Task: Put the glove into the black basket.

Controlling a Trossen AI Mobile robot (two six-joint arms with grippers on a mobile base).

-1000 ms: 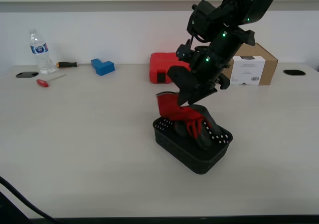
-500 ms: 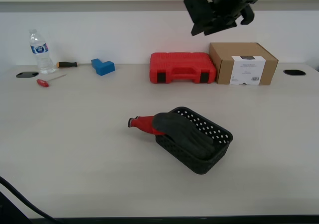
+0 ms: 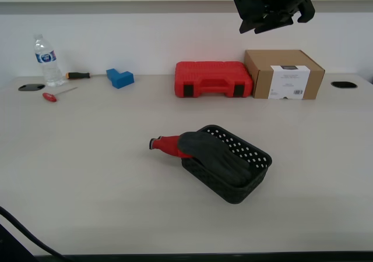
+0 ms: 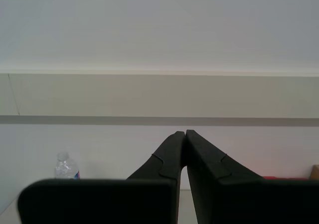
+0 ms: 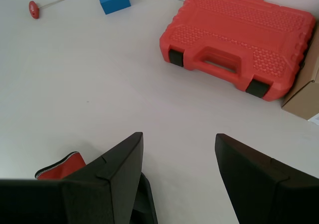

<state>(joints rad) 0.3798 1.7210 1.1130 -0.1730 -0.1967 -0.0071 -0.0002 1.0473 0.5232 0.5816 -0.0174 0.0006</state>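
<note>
The glove lies with its dark grey palm and fingers inside the black basket. Its red cuff hangs over the basket's rim onto the table, toward the exterior view's left. My first gripper is high above the table, near the top of the exterior view. It is open and empty in the first wrist view, which also shows the red cuff far below. My second gripper is shut and empty, facing the wall, and does not show in the exterior view.
A red tool case and a cardboard box stand at the back of the table. A water bottle, a blue block and two screwdrivers lie at the back, on the exterior view's left.
One second ago my first gripper held the glove low over the basket. It has let go and risen high, then shifted a little to the exterior view's right. The glove now rests in the basket.
</note>
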